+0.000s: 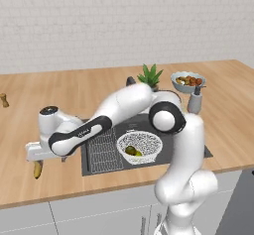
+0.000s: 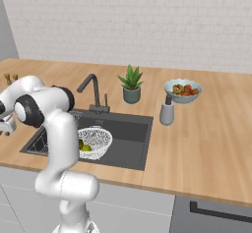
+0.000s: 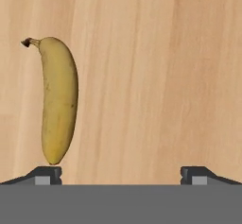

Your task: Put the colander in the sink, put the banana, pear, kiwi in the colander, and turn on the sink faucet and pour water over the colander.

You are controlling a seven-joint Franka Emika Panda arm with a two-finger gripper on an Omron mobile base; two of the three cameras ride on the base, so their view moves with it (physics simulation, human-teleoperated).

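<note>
The white arm reaches out to the robot's left over the light wooden tabletop [image 1: 99, 88], its end effector [image 3: 120, 173] hanging low above the bare wood beside the left end of the dark grey rectangular sink [image 1: 196, 147]. In the hand view the two dark finger tips stand far apart, so the end effector is spread wide and grips nothing. The small curved yellow banana [image 3: 57, 100] lies flat on the tabletop, its brown stem pointing away from the hand and its blunt end just at the tip of one finger, well off the midline between the two; from the left base view the same banana [image 1: 37, 169] shows under the hand, near the front edge of the tabletop. The round white colander with speckled perforated walls [image 1: 139, 146] sits in the sink, next to the flat wire rack [image 1: 101, 152] at the basin's left end. Inside the colander lie the yellow-green pear [image 1: 138, 153] and the darker olive-brown kiwi [image 1: 130, 150], touching each other. The dark grey angular faucet [image 2: 93, 92] stands at the back edge of the sink. To its right on the tabletop are a small spiky green plant in a grey pot [image 2: 131, 84], a pale bowl of red-orange fruit [image 2: 182, 90] and a grey dispenser bottle [image 2: 167, 111].
</note>
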